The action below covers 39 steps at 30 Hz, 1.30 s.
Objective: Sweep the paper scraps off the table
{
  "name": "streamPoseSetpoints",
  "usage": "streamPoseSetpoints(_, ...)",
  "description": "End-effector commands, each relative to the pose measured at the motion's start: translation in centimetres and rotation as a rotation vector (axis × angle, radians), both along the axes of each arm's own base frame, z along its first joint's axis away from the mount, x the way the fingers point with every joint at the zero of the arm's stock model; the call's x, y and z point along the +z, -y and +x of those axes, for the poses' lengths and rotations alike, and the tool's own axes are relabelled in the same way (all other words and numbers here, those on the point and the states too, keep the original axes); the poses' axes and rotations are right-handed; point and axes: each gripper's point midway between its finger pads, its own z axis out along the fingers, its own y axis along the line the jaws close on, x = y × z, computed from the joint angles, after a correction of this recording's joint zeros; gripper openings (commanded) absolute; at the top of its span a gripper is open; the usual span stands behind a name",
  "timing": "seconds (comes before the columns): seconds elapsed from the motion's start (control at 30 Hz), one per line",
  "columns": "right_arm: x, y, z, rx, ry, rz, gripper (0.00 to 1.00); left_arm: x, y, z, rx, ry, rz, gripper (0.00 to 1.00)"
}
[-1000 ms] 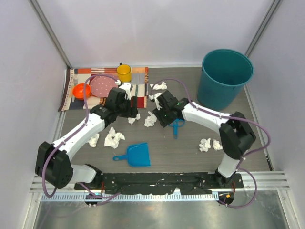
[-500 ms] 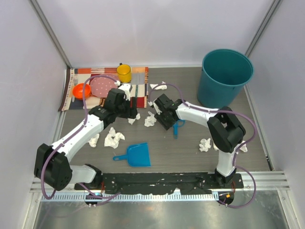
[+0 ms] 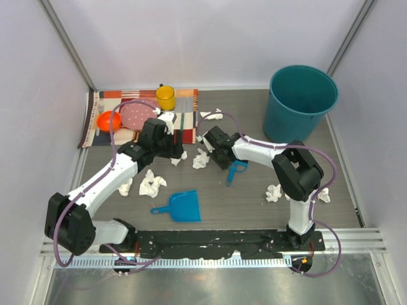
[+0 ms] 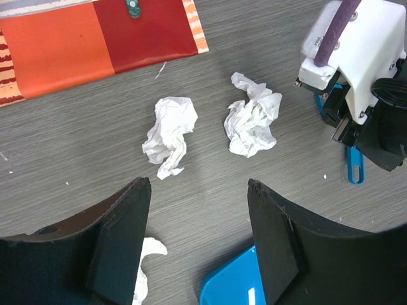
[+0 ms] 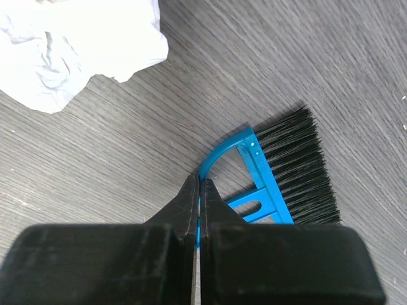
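The step in hand is, by my reading, the start of sweeping: the tool is held but no scrap is gathered yet. The right fingers [image 5: 181, 213] are pressed shut on the thin curved frame of a small blue plastic hand brush with black bristles [image 5: 289, 162], which lies low against the dark wood-grain tabletop [image 3: 241, 203]. The left fingers [image 4: 124, 229] are spread wide and hold nothing. They hang over two crumpled white paper scraps [image 4: 169, 133], which lie just beside each other near the middle of the tabletop. More scraps sit scattered to the left arm's side, near the back edge, and off to the right arm's side. A blue plastic dustpan [image 3: 184, 206] rests near the front, apart from both arms, and a tall teal plastic bucket [image 3: 300, 101] stands at the far right corner.

The next move likely calls for turning the bristles toward the nearest scrap and dragging it towards the dustpan. The left arm should probably take the dustpan's handle. The pinch on the narrow frame looks slight, so the brush may twist under pressure.
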Motion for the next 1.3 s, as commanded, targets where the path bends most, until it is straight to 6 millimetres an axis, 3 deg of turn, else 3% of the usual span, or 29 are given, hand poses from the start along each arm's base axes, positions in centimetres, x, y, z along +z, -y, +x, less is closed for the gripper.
streamPoseSetpoints(0.0,0.8,-0.7,0.3,-0.032,0.014,0.047,0.01,2.1,0.3,0.5,-0.027,0.068,-0.024,0.66)
streamPoseSetpoints(0.2,6.3,-2.9,1.2,-0.130,0.087,0.235,0.01,3.4,1.8,-0.8,-0.156,0.050,-0.051,0.65)
streamPoseSetpoints(0.3,7.8,-3.0,1.6,-0.203,0.096,0.300,0.01,4.1,3.1,-1.9,-0.219,0.016,-0.118,0.65)
streamPoseSetpoints(0.47,9.8,-4.3,2.1,-0.295,0.082,0.467,0.01,2.7,6.2,-4.6,-0.320,-0.132,-0.284,0.68)
streamPoseSetpoints(0.57,11.3,-6.0,1.7,-0.287,0.028,0.604,0.01,2.8,6.5,-4.1,-0.346,-0.120,-0.268,0.67)
streamPoseSetpoints(0.67,13.3,-7.3,0.2,-0.212,-0.053,0.700,0.01,3.5,5.5,-2.4,-0.431,0.045,-0.137,0.65)
streamPoseSetpoints(0.7,14.7,-7.6,-0.3,-0.175,-0.078,0.741,0.01,4.8,5.1,-1.8,-0.462,0.124,-0.123,0.65)
streamPoseSetpoints(0.8,16.9,-8.0,-2.4,-0.063,-0.131,0.775,0.01,5.6,3.5,-1.8,-0.648,0.271,-0.002,0.67)
streamPoseSetpoints(0.83,18.2,-7.9,-3.4,-0.019,-0.140,0.796,0.01,6.6,3.9,-2.2,-0.774,0.332,0.022,0.67)
streamPoseSetpoints(0.9,19.8,-8.3,-5.1,0.080,-0.170,0.835,0.01,5.8,3.5,-4.6,-0.937,0.299,0.048,0.69)
streamPoseSetpoints(0.93,20.7,-8.4,-6.7,0.134,-0.222,0.862,0.01,7.0,4.2,-6.1,-1.058,0.342,0.017,0.69)
streamPoseSetpoints(0.97,21.0,-8.3,-7.2,0.181,-0.225,0.864,0.01,6.3,3.5,-8.1,-1.209,0.352,0.067,0.74)
streamPoseSetpoints(1.0,21.4,-8.2,-7.7,0.206,-0.231,0.868,0.01,6.7,3.5,-9.1,-1.280,0.371,0.066,0.79)
streamPoseSetpoints(1.03,21.8,-8.0,-8.4,0.235,-0.238,0.870,0.01,8.5,4.0,-9.6,-1.346,0.437,0.054,0.83)
streamPoseSetpoints(1.1,21.9,-7.8,-8.9,0.273,-0.238,0.867,0.01,10.0,4.1,-10.0,-1.379,0.472,0.053,0.87)
streamPoseSetpoints(1.27,24.3,-8.8,-11.7,0.409,-0.272,0.938,0.01,10.2,4.6,-10.5,-1.422,0.474,0.028,0.89)
